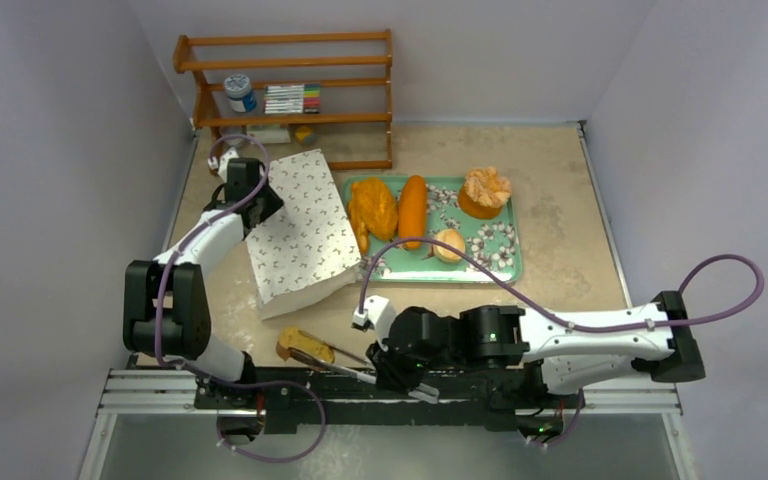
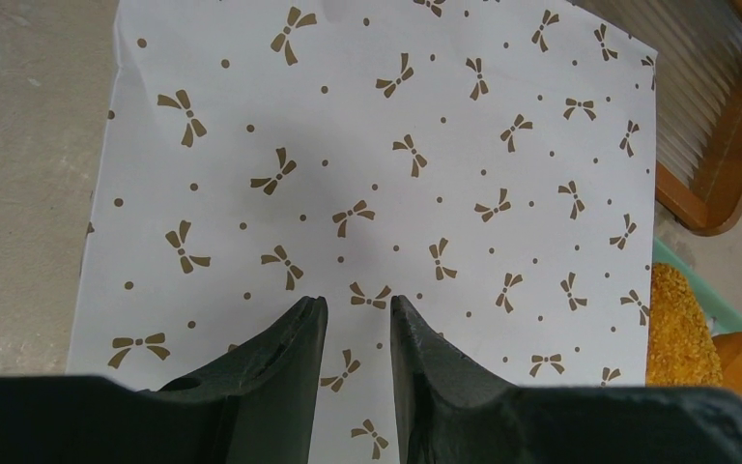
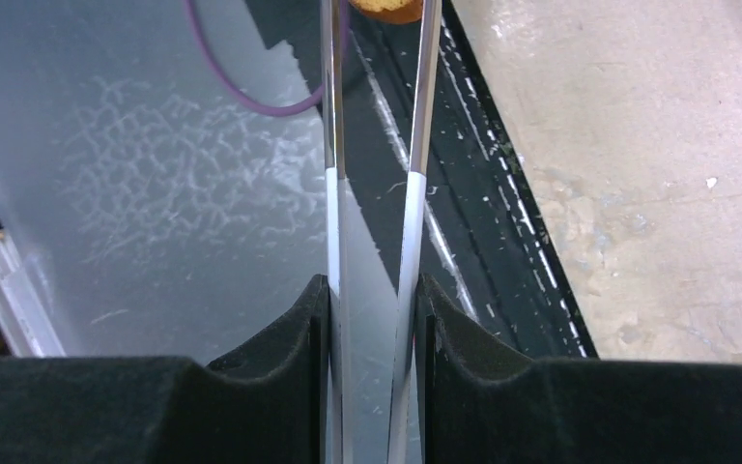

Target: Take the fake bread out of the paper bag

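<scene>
Left jaws: slightly apart over the paper bag (image 1: pixel 300 235), upper left; I can't tell whether they pinch it.
Right jaws: clamped on metal tongs (image 3: pixel 415 145), bottom centre.
Paper bag: on the desk (image 1: pixel 560 200), left of centre.
Fake bread (image 1: pixel 413 210): four on the green tray (image 1: pixel 505 270), centre.
Loose piece (image 1: pixel 303 345): at the tongs' tips, below the bag.

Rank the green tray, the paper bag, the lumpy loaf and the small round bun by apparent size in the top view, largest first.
1. green tray and paper bag: too close to rank; the tray looks slightly larger
2. lumpy loaf
3. small round bun
</scene>
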`<state>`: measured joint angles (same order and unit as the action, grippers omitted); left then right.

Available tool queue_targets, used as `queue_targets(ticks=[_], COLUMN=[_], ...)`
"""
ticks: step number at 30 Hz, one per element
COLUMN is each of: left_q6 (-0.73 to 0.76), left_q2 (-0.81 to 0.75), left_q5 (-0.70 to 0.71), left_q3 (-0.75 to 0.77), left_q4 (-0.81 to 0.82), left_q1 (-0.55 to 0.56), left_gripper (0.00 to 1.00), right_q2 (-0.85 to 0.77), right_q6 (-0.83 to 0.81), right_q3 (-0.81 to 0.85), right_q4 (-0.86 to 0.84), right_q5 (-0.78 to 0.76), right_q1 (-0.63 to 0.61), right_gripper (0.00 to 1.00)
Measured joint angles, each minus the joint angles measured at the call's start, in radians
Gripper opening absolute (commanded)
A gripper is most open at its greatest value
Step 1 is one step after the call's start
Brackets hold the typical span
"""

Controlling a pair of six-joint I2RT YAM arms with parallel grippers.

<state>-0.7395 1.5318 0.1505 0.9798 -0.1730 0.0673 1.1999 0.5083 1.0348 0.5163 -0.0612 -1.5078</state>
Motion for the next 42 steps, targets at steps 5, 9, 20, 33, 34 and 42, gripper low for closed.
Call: queue_targets(ticks=[5,9,20,33,34,42], left_q6=[0.002,0.004,0.026,0.029,0.029,0.029], left_q2=[0.0,-0.001,-0.112,-0.185,-0.19,-0.211], left_q5=[0.015,0.015,0.026,0.037,0.037,0.037], left_q3=[0.0,0.0,-0.009,-0.03,-0.03,-0.031], left_q4=[-0.002,-0.006,-0.029,-0.032,-0.032,-0.031], left_q1=[0.0,0.0,0.0,0.0,0.0,0.0], left_gripper=[0.31,0.31,0.32,0.32,0.32,0.32], right_q2=[-0.062,-0.073,0.051,0.156,0.161,0.197], right_q6=[0.033,0.085,0.174,0.101,0.097,0.067], right_q3=[0.069,0.147,0.195,0.035,0.026,-0.02], right_q4=[0.054,0.08,0.113,-0.034,-0.043,-0.128], right_q5=[-0.075,-0.255,-0.584,-0.57,-0.563,-0.484], right_q1=[-0.032,-0.029,0.292,0.712,0.73,0.785], right_gripper=[0.14,0.15,0.18,0.19,0.2,0.24])
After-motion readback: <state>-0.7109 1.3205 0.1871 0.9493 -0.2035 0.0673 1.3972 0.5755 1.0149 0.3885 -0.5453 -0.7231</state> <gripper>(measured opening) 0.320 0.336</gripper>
